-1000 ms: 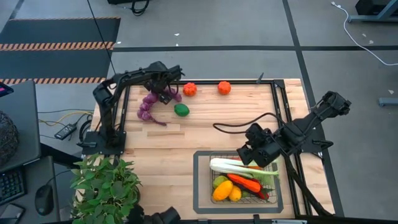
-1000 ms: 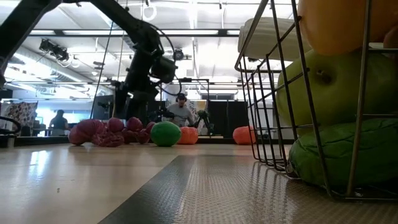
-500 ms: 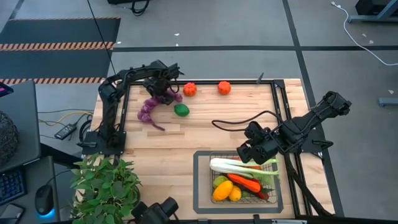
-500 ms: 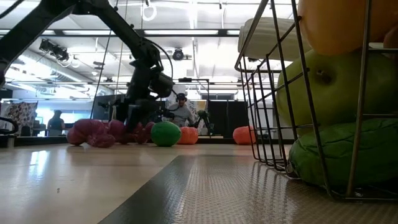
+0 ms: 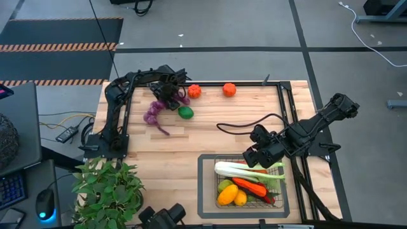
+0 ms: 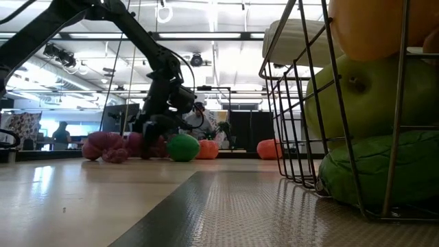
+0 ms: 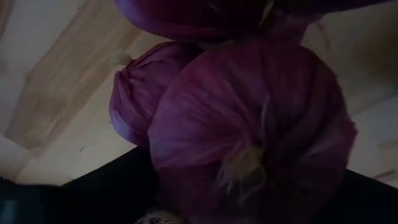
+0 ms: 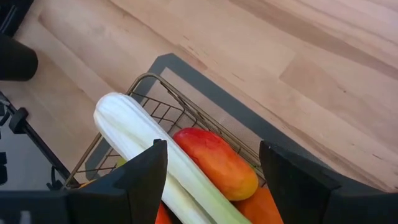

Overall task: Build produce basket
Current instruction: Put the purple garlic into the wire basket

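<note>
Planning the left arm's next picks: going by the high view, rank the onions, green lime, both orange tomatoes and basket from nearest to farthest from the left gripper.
1. Onions, at the left gripper.
2. Lime and near tomato: too close to call.
3. Far tomato, along the back edge.
4. Basket, front right.

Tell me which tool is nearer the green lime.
Left. The left tool is at the purple onions, just beside the lime. The right tool hangs over the basket, across the table from the lime.
</note>
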